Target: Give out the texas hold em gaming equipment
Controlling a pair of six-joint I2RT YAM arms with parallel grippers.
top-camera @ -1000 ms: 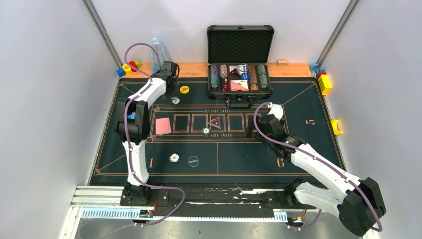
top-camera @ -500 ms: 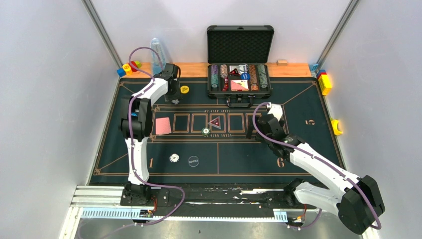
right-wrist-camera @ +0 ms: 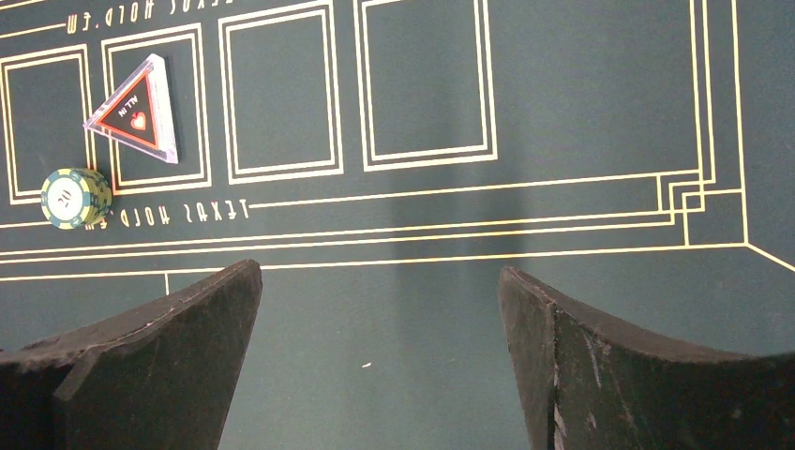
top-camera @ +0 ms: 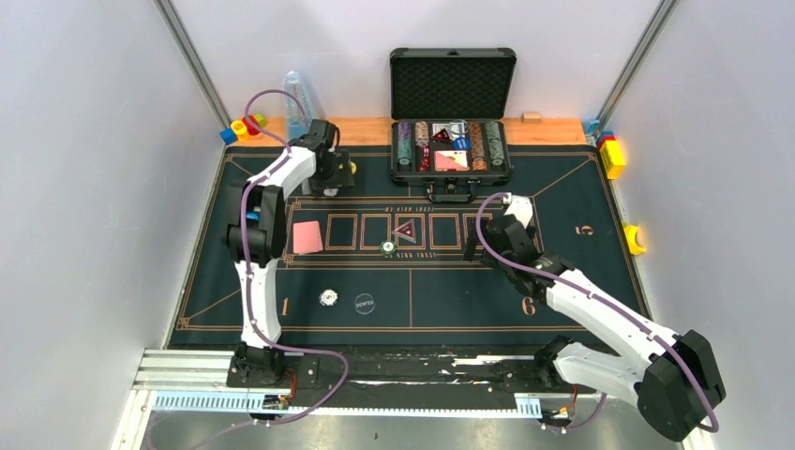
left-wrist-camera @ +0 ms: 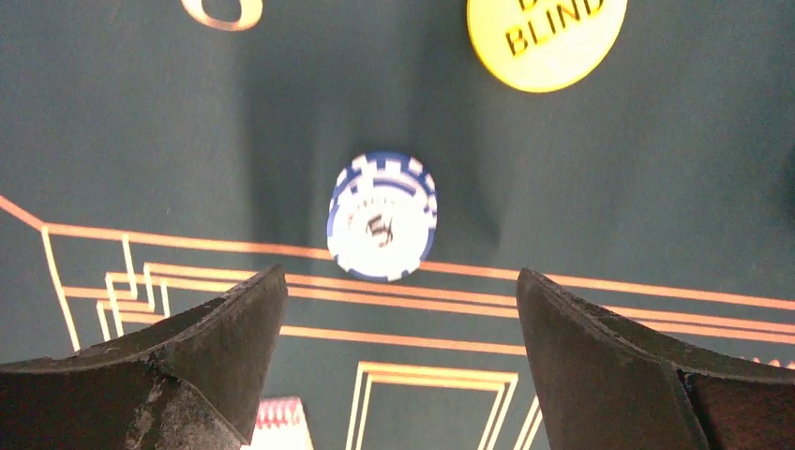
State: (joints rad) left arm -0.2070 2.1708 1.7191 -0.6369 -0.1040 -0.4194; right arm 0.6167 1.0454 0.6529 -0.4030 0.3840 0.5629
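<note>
A blue-and-white chip stack (left-wrist-camera: 382,217) lies loose on the mat left of the case (top-camera: 453,84), between the spread, empty fingers of the left pincer (left-wrist-camera: 398,291) and beside a yellow disc (left-wrist-camera: 546,37). A pink card (top-camera: 307,237), green chip (top-camera: 386,247), white chip (top-camera: 327,297) and dark disc (top-camera: 365,303) are laid out in front of the case. The right pincer (right-wrist-camera: 380,272) is held wide and empty. Most chips are still stored in the case, so much is judged left to do. Nothing is seen blocking the way.

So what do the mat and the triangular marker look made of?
The mat looks like felt or cloth: matte dark green, printed gold lines. The marker is probably clear acrylic: glossy, see-through edges around a red-black face.
</note>
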